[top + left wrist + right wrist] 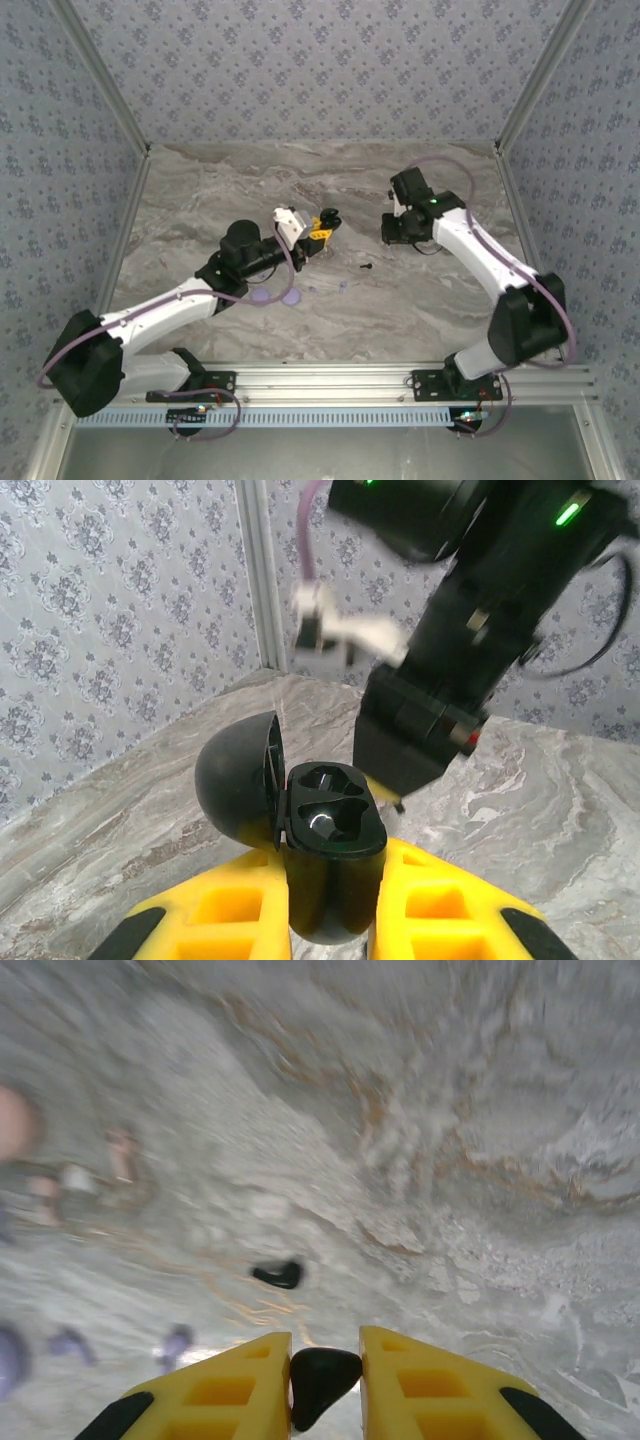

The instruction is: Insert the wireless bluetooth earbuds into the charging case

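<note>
Case: charging case (335, 825), black, clamped upright in the left tool (333, 880), which is closed tight on its body. Lid (235, 785) is swung open to one side.
Wells: two in the case mouth. Both look empty, tho the gloss makes it hard to be sure.
R tool: right tool (322, 1345) is pinched down on a black earbud (322, 1385), held betw. the yellow fingers w/ its bottom end poking out below.
R tool vs case: from the left wrist cam it hangs just behind and above the case mouth. From the top cam it sits to the right of the case, apart, not touching.
Loose bud: second black earbud (278, 1275) lies on the worktop (450, 1110), near the case on the side toward the arm bases, well short of it.
Other bits: lavender bits (175, 1345) and pink bits (120, 1150) lie on the worktop. They're blurred, so can't tell their pose.
Discs: two lavender discs (262, 296) lie flat on the worktop, further from the case toward the left arm. Not part of the job.
Done: case opened and presented, one bud picked up.
Left: nothing seated yet, by my read. The held bud needs lining up over a well and pushing in, then fetch the loose one.
Progress: early-mid.
</note>
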Available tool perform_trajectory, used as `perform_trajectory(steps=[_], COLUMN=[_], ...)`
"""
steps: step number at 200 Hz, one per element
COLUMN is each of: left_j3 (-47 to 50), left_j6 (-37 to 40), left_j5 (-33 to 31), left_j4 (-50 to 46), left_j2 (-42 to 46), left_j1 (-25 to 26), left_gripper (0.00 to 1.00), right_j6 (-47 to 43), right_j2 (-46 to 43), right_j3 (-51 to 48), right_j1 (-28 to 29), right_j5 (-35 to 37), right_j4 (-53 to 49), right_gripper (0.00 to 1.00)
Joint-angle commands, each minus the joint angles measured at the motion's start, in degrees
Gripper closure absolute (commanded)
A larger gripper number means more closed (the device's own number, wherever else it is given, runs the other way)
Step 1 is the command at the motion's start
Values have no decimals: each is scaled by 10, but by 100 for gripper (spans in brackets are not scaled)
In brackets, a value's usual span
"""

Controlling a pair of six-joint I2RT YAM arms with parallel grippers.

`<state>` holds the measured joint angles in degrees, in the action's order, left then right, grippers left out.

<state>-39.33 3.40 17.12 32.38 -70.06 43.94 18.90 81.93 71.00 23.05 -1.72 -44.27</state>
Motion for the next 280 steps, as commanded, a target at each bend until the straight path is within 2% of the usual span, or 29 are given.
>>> perform_trajectory(steps=[1,44,82,127,280], left_j3=[-40,-70,-89,-93,-91], left_j6=[-2,-16,-32,-39,-40], left_j5=[8,22,40,43,44], left_j4=[58,93,102,103,101], left_j2=[-23,-70,-94,-103,-100], left_j1=[4,3,4,6,9], left_gripper=[100,100,100,100,100], right_j6=[40,74,77,65,40], right_j2=[-64,-163,-196,-182,-120], right_j3=[22,29,17,25,55], right_j1=[15,63,104,128,150], right_j5=[-32,-24,9,34,65], right_j4=[17,93,169,183,158], right_gripper=[76,77,77,78,78])
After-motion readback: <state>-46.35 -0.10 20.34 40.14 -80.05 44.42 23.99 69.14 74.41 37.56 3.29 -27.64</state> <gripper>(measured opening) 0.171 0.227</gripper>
